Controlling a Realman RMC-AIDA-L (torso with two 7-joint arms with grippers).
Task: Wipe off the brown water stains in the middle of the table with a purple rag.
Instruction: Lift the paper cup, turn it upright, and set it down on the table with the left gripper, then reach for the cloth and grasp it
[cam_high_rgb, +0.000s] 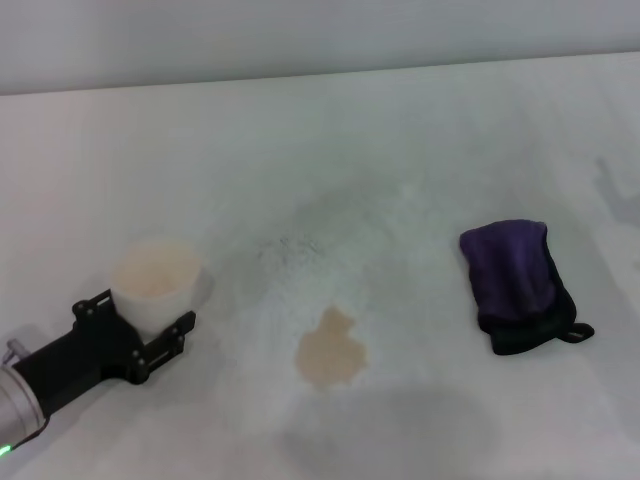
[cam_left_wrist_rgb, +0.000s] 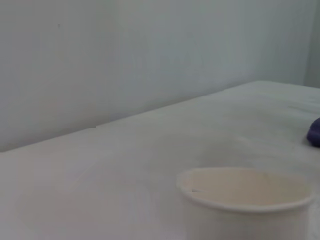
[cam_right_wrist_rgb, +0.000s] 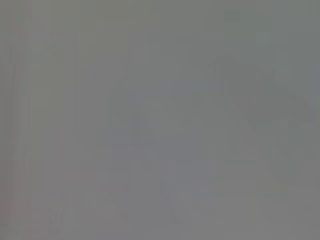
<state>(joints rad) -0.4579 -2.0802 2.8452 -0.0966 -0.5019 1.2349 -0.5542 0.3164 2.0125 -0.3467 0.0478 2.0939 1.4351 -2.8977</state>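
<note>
Your left hand (cam_high_rgb: 150, 318) is clamped around the paper cup at the counter's near left.

Its two black fingers (cam_high_rgb: 172, 336) press on opposite sides of the cream-white cup (cam_high_rgb: 156, 282), which stands upright on the white counter (cam_high_rgb: 400, 130); in the left wrist view you see the cup's open rim (cam_left_wrist_rgb: 246, 187) close up, with a sliver of the purple rag (cam_left_wrist_rgb: 314, 132) far off at the edge. Out from the cup toward the middle lies the brown water stain (cam_high_rgb: 331, 350), a tan blotch with faint grey speckled smudges (cam_high_rgb: 292, 247) beyond it. Well apart on the right sits the purple rag (cam_high_rgb: 515, 280), bunched, its black loop (cam_high_rgb: 577, 331) at the near corner. Your right hand is out of sight; its wrist view shows only flat grey.
</note>
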